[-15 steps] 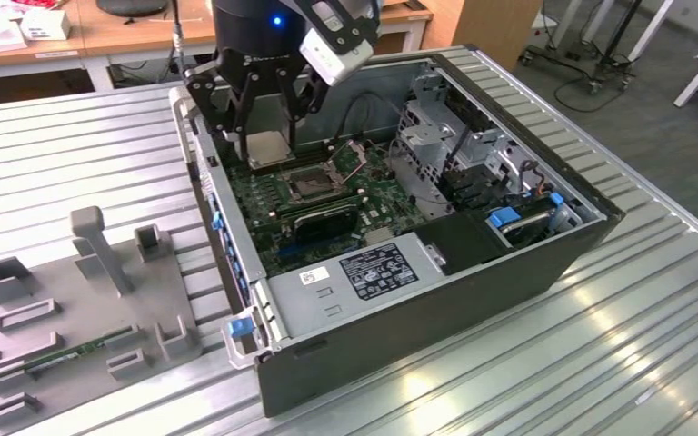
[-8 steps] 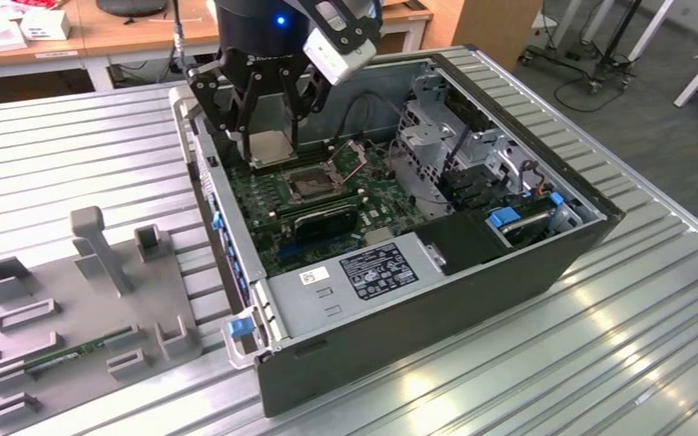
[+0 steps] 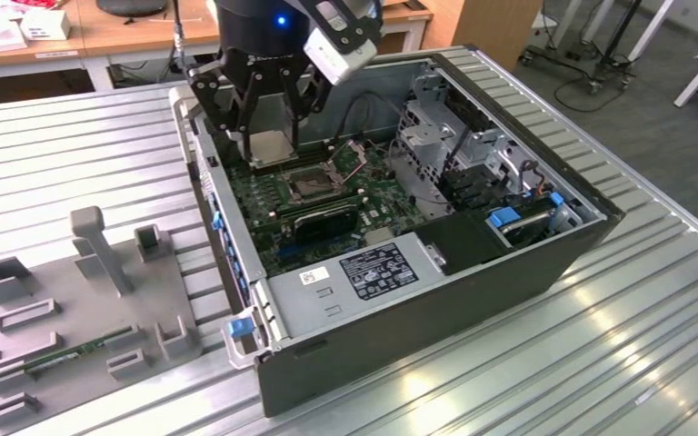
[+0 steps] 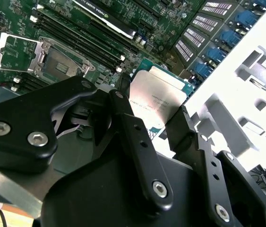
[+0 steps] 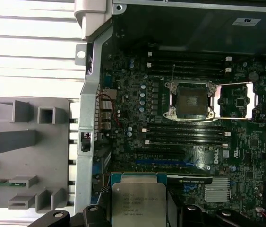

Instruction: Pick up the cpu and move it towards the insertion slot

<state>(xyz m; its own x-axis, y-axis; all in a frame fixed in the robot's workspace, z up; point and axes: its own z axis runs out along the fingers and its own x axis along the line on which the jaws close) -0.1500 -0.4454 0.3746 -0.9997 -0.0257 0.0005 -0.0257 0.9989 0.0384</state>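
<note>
CPU [image 4: 157, 98] hangs clamped in our gripper [image 4: 155, 124] above the motherboard [image 5: 137, 109] inside the open computer case [image 3: 471, 300], near the insertion slot [image 5: 191, 100], whose frame stands open.

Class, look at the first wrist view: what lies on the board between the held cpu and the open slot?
In the first wrist view, black memory slots lie between the cpu and the slot, on the motherboard.

One cpu [image 5: 138, 203] — one insertion slot [image 5: 190, 100]
</note>
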